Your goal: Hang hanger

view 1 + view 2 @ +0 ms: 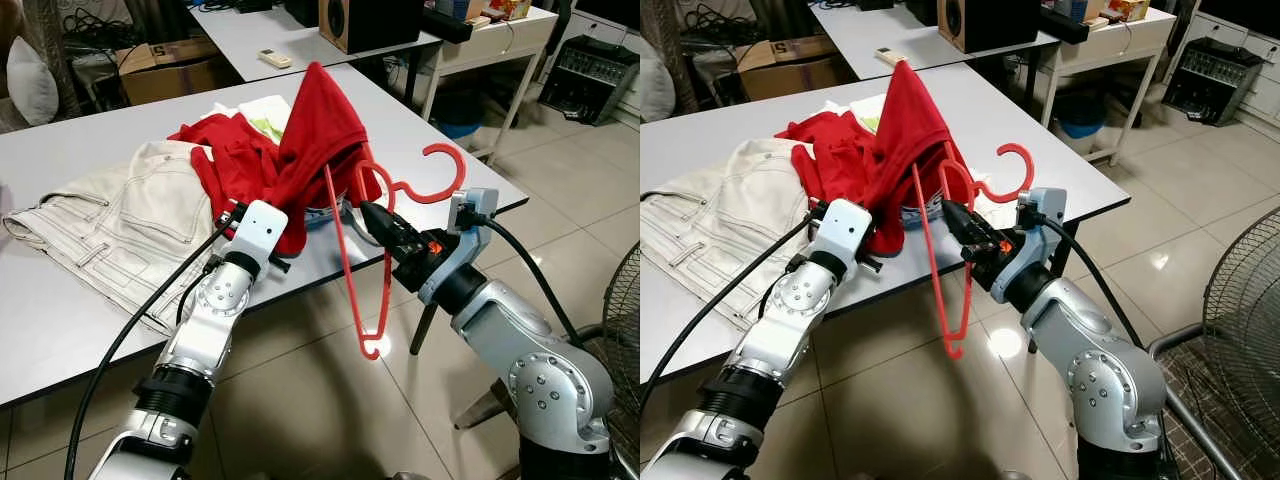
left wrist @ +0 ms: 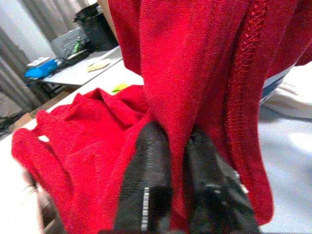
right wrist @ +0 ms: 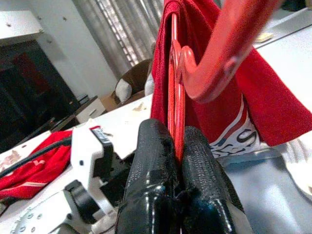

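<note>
Right tool [image 1: 372, 218] pinches the red hanger [image 1: 372, 262], fingers pressed onto the thin bar near its neck; in the right wrist view the two black fingers [image 3: 152, 161] clamp that bar with the hook curving off above them. Left tool [image 2: 178, 161] is closed on a fold of the red garment [image 1: 300, 150], cloth squeezed between both fingers.

Landmark is the white tabletop [image 1: 90, 300]. Hanger sits at the tabletop's near edge, tilted: one shoulder is tucked up inside the garment, the other end hangs down past the edge toward the floor, and the hook [image 1: 445, 175] pokes out over the tabletop's near right corner. Garment is tented up above the tabletop, its top peak held by the hanger's shoulder, with the rest heaped on the tabletop behind. Beige trousers [image 1: 120, 225] lie flat on the tabletop just beside the garment, on the robot's left.

Judgement: step in hand looks like dressing the garment onto the hanger, only partly done, one shoulder in. To do it well, keep the right grip firm at the neck so the hanger does not swivel, have the left tool pull the cloth open and taut, then feed the low free end into the opening. Risks: cloth slipping off the loaded shoulder, or the hanging end catching the tabletop edge.
</note>
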Tool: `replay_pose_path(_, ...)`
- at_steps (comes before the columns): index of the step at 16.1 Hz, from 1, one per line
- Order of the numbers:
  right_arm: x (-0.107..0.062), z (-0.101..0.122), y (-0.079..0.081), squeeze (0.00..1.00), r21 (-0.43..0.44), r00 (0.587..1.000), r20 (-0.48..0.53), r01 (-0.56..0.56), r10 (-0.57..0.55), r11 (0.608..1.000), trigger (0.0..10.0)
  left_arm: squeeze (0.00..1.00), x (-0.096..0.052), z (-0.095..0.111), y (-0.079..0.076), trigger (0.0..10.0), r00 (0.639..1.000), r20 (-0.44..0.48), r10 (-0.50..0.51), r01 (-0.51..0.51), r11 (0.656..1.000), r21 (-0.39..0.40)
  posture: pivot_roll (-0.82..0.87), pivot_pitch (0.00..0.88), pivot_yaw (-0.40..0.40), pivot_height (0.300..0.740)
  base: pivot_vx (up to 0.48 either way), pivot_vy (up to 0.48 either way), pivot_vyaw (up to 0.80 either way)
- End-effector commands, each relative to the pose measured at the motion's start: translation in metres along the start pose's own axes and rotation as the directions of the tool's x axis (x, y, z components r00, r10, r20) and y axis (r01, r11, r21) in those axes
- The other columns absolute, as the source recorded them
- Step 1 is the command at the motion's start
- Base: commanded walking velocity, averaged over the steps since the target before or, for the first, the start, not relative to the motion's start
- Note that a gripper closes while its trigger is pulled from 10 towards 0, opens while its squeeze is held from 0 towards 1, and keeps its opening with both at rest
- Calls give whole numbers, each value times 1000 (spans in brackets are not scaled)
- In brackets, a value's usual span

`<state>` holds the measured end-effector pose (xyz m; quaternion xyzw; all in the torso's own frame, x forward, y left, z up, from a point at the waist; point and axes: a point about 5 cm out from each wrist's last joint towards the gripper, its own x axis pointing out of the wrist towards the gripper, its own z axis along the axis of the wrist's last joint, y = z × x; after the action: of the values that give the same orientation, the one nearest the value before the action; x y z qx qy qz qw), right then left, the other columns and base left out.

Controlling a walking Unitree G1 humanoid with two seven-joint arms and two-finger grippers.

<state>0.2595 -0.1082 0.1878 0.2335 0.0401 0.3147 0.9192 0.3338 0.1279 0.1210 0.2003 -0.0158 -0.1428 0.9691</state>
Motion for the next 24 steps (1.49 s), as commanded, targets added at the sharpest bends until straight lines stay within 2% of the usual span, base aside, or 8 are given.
replay_pose_path(1,-2,0,-3,0,4,1000,11,20,-20,1000,10000,0,-1,0,4,0,1000,10,-10,10,1000,1,-231,0,86,740,0,0,0)
replay_pose_path(12,20,-4,-35,0,245,961,65,247,-270,938,10000,0,-7,52,39,0,853,111,-510,487,854,184,-188,0,99,740,0,0,0)
replay_pose_path(18,30,6,-22,0,478,977,160,50,-144,877,10000,0,-7,42,26,0,807,-11,-591,569,771,286,-180,0,109,740,0,0,0)
replay_pose_path(20,29,6,-21,0,473,978,162,43,-134,880,10000,0,-6,40,26,1059,810,-19,-587,569,776,273,-182,0,112,740,0,0,0)
replay_pose_path(21,28,6,-21,0,469,978,161,42,-132,882,10000,0,-5,40,28,8510,822,-17,-570,553,790,266,-182,0,111,740,0,0,0)
replay_pose_path(22,27,5,-23,0,469,978,156,49,-137,882,10000,0,-4,39,29,10000,830,-12,-558,545,804,237,-184,0,114,740,0,0,0)
replay_pose_path(23,26,4,-25,0,472,978,145,61,-146,879,10000,1000,-2,35,30,10000,847,0,-532,526,837,153,-184,0,113,740,0,0,0)
replay_pose_path(24,26,4,-25,0,473,979,145,61,-146,879,10000,1000,-2,34,29,10000,851,0,-525,519,842,145,-184,0,113,740,0,0,0)
